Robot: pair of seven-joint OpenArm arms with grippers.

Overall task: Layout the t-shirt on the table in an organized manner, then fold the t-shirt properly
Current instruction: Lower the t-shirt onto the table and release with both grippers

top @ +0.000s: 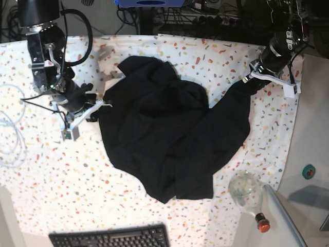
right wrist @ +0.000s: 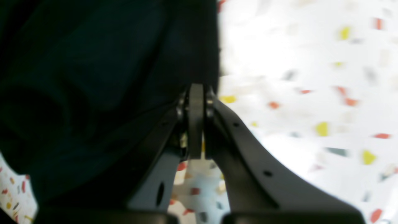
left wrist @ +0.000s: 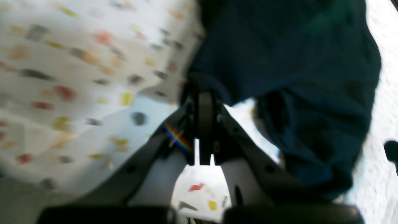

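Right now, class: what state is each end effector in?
Left end effector: shut on the t-shirt.
Right end effector: shut on the t-shirt.

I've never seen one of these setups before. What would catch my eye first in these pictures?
A big black t-shirt lies crumpled across the middle of the speckled table. Two robot arms pinch it from opposite sides: the right gripper at the cloth's left edge in the overhead view, the left gripper at its upper right corner. At the near edge sit a black keyboard and a clear bottle with a red cap.
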